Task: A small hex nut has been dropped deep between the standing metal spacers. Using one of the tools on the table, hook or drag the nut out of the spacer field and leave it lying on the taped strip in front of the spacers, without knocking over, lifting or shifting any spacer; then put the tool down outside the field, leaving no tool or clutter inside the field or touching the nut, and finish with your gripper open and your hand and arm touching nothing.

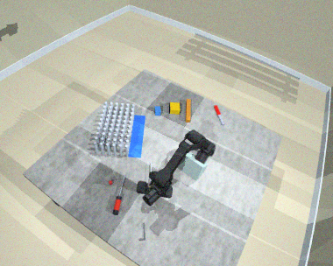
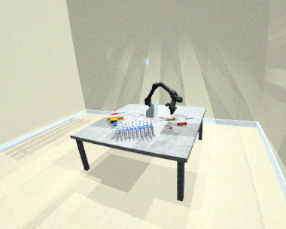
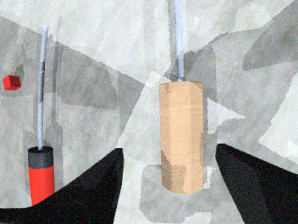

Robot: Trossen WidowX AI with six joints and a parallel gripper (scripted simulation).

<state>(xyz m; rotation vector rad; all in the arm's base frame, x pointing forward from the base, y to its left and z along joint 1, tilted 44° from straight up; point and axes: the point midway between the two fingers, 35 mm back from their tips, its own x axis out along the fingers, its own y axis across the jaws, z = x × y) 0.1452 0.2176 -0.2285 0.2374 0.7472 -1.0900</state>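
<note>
A tool with a pale wooden handle and a thin metal rod lies flat on the table. My gripper is low over it. The fingers stand on either side of the handle with a gap on each side, so it is open. The standing metal spacers form a block at the left, with the blue taped strip along their front. The nut is hidden among the spacers.
A red-handled screwdriver lies just left of the gripper, with a small red cube beyond it. A pale green box stands by the arm's base. A yellow block, an orange bar, a blue cube, a red marker and a grey hex key lie around.
</note>
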